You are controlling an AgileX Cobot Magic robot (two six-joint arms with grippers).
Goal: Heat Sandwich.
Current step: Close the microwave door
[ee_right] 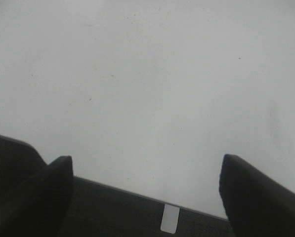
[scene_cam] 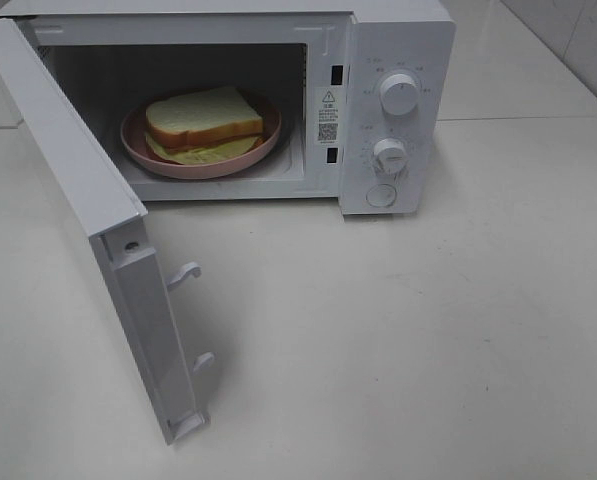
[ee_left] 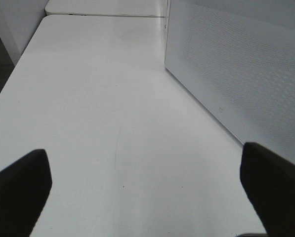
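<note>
Left jaws and right jaws both stood spread wide, pinching nothing, over the surface [scene_cam: 428, 330], likely kept clear of the oven. One sandwich [scene_cam: 205, 118] sat on one pink plate [scene_cam: 206, 170] inside one microwave [scene_cam: 408, 40] by the surface's far edge, so loading looked done. One door [scene_cam: 63, 140] hung open, probably awaiting closing. Two knobs [scene_cam: 399, 93] and one button [scene_cam: 381, 195] sat on the front panel.

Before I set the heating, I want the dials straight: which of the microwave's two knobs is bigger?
The upper knob, clearly wider than the lower knob, which sits just above the round button.
</note>
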